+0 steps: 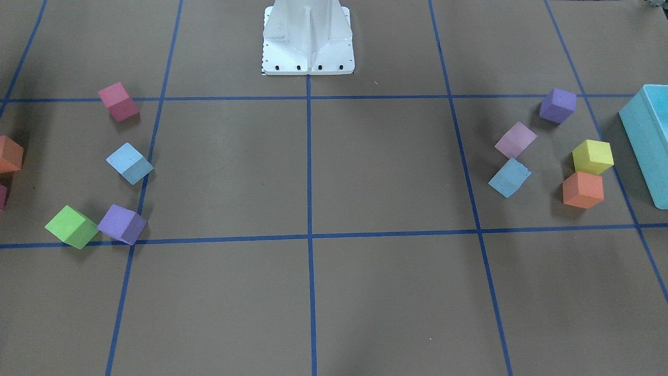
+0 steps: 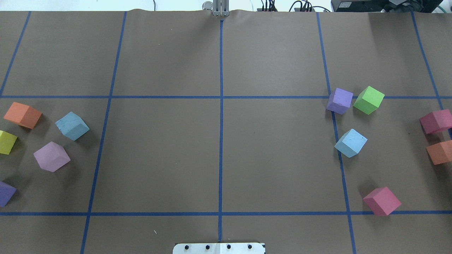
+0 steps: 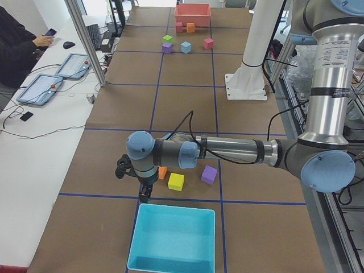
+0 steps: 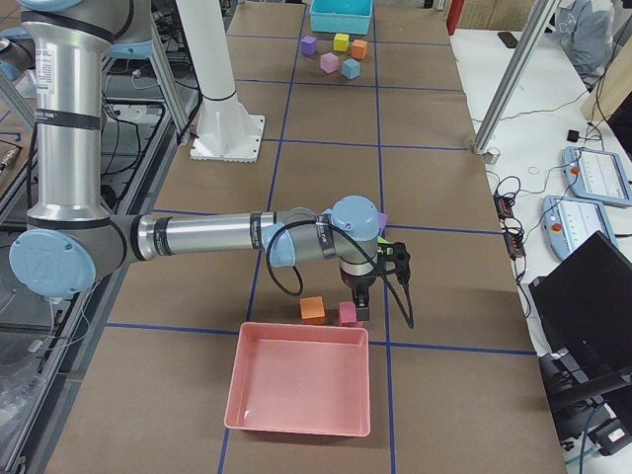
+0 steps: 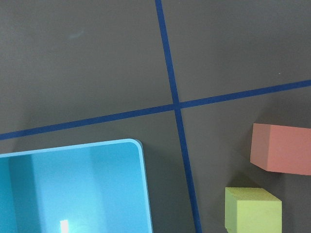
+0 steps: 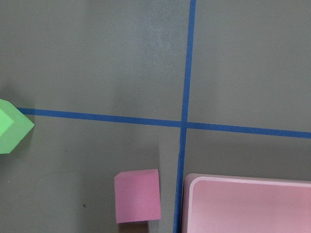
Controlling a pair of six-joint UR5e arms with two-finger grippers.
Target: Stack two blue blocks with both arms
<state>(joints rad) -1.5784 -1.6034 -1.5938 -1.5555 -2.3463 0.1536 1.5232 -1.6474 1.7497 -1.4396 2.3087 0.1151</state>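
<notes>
One pale blue block (image 2: 72,126) lies on the robot's left side, next to a lilac cube (image 2: 52,156); its nicked edge shows in the front-facing view (image 1: 509,177). The other blue block (image 2: 350,142) lies on the right side, also seen from the front (image 1: 129,163). Neither arm shows in the overhead or front-facing views. The left gripper (image 3: 145,196) points down by the teal box's corner, near an orange cube. The right gripper (image 4: 360,306) points down over a pink cube beside the pink tray. I cannot tell whether either is open or shut. The wrist views show no fingers.
The teal box (image 3: 173,239) stands at the left end and the pink tray (image 4: 301,390) at the right end. Purple (image 2: 339,100), green (image 2: 368,100), pink (image 2: 382,200), orange (image 2: 22,115) and yellow (image 2: 7,142) cubes lie around the blue blocks. A white pedestal (image 1: 308,39) stands at the robot's side.
</notes>
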